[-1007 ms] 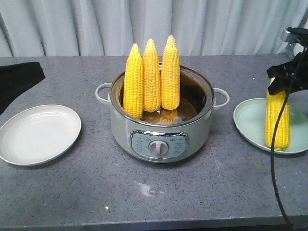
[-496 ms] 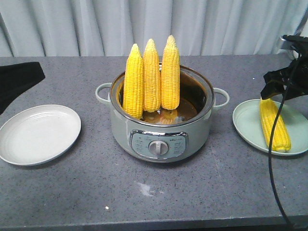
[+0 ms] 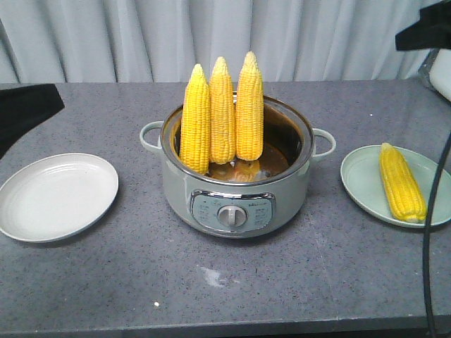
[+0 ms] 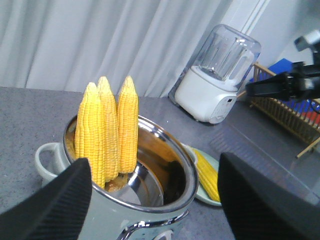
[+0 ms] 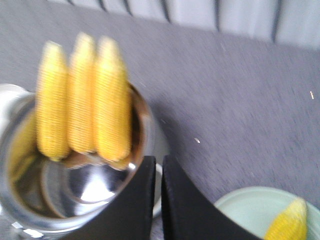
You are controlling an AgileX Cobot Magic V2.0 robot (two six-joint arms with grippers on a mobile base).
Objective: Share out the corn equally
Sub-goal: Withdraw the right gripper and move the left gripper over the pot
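Three yellow corn cobs [image 3: 222, 113] stand upright, side by side, inside the steel pot [image 3: 236, 201] at the table's middle. A fourth corn cob [image 3: 402, 182] lies flat on the pale green plate [image 3: 363, 184] to the right. My right gripper [image 5: 157, 165] hangs high above that plate at the top right [image 3: 425, 32]; its fingers are shut with nothing between them. My left gripper [image 4: 152, 165] is open wide, its two black fingers framing the pot's near side. It sits at the left edge [image 3: 22, 116], above the bare white plate [image 3: 58, 196].
A white blender [image 4: 217, 75] and a wooden dish rack [image 4: 287, 112] stand behind the pot's right side. A black cable [image 3: 431, 232] hangs down over the right of the table. Grey curtain backs the table.
My right gripper has let go of the corn cob, which tipped from upright to lying flat on the green plate. The gripper then rose up and away. The left arm barely moved.
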